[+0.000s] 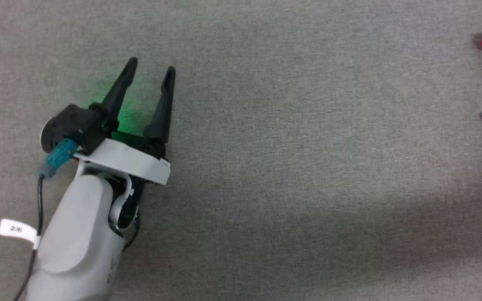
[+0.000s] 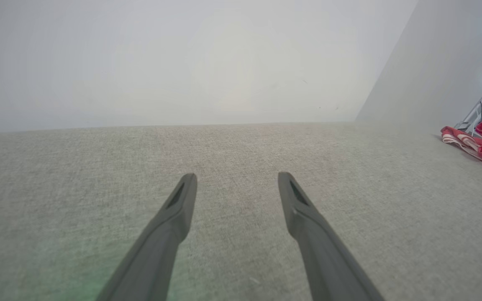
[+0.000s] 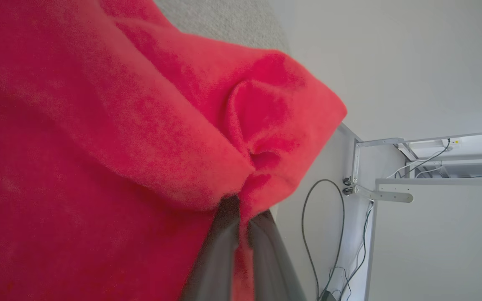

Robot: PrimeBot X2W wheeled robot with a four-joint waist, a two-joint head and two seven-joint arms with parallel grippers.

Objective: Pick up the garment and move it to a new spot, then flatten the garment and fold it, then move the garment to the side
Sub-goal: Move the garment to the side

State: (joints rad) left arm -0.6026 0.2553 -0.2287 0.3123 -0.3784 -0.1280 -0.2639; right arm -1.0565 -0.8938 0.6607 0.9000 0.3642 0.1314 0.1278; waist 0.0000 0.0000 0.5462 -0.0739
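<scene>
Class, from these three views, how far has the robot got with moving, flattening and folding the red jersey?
Done: the right gripper is shut on a fold of the garment. In hand: moving it; it sits bunched at the grey surface's right edge. Left: flattening, folding, setting aside. The left gripper hovers open and empty.

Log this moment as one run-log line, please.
left tool: open, empty, over grey surface | right tool: shut on garment | garment: bunched, at robot's right, not yet flattened
</scene>
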